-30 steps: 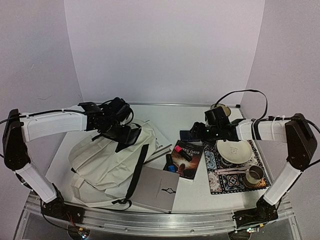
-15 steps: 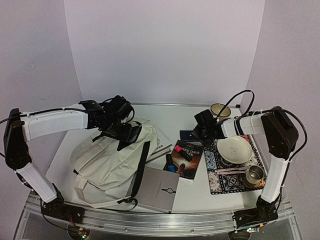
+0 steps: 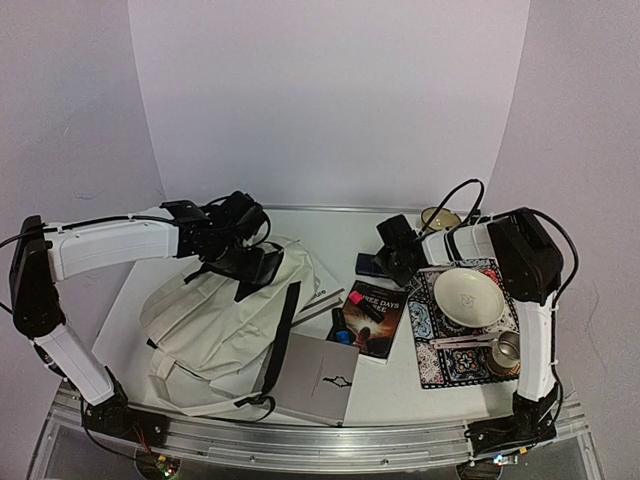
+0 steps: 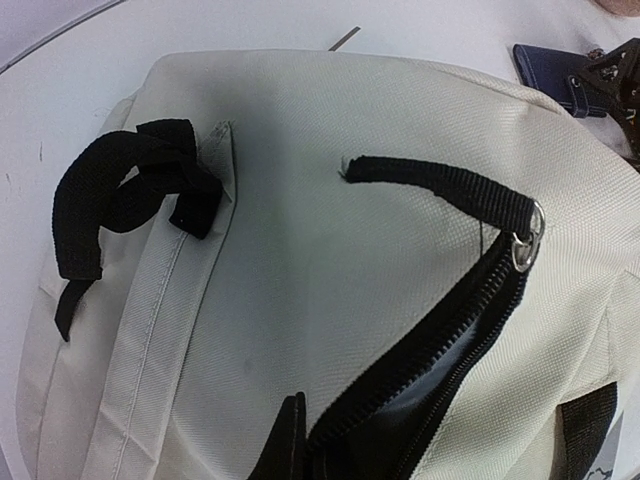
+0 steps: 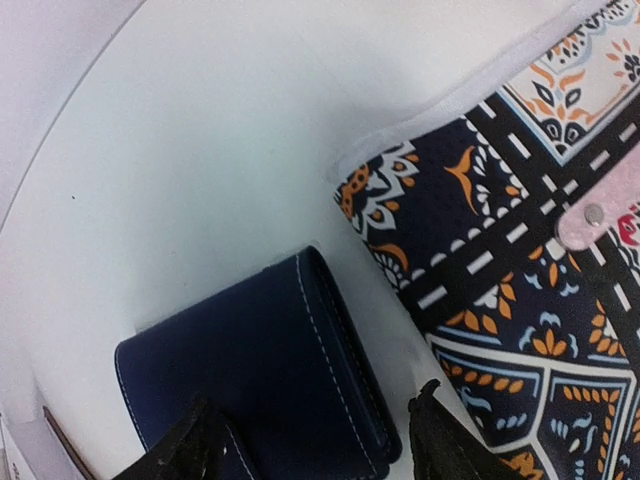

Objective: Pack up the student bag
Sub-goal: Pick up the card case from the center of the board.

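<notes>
Now, soft cream backpack (image 3: 210, 320) with black straps, zipper (image 4: 440, 340) gaping, pinched at the opening by left gripper (image 3: 252, 270); right gripper (image 5: 320, 440) spread over navy wallet (image 5: 250, 360).

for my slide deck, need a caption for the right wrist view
Open right pincer poised over a navy wallet beside the patterned mat

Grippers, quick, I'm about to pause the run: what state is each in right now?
Left gripper: closed, apparently pinching the student bag beside its zipper opening.
Right gripper: open, fingers straddling the navy wallet.
</notes>
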Controlling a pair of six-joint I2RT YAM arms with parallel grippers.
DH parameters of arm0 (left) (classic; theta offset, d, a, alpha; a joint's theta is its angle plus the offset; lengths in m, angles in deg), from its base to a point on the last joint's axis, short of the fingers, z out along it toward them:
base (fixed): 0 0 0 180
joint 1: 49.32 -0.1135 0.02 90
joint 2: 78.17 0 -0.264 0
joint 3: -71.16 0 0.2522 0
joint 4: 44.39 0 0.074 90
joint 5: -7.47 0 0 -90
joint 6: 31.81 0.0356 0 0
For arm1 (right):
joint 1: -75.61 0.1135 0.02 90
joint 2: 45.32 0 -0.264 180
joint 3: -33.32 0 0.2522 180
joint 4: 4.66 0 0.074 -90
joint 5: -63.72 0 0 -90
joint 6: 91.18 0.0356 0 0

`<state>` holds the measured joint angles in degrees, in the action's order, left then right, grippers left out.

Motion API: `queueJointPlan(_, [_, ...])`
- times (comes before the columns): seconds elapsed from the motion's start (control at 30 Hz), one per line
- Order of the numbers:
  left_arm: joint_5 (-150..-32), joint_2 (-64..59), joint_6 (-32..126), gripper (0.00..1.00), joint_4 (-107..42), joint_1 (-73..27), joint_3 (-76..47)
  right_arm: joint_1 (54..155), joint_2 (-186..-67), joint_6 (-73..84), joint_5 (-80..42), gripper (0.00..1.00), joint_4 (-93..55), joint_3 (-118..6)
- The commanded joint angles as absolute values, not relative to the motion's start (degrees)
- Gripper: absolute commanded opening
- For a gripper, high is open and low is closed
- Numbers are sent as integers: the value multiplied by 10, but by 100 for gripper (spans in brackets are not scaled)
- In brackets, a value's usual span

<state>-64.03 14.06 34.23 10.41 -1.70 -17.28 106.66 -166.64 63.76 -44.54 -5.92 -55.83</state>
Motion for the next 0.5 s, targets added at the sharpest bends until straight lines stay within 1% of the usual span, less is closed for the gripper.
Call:
queueJointPlan(0.0, [-611, 129, 349, 0, 101, -22, -203, 1055, -1713, 614, -423, 56, -125, -571])
queueJointPlan(0.1, [-608, 130, 351, 0, 103, -22, -201, 1046, -1719, 589, -387, 45, -125, -570])
queueJointPlan(0.37, [-603, 127, 352, 0, 105, -23, -192, 1033, -1666, 529, -263, 32, -64, -524])
queueJointPlan(0.47, [-603, 128, 352, 0, 104, -23, -194, 1027, -1654, 518, -226, 30, -46, -513])
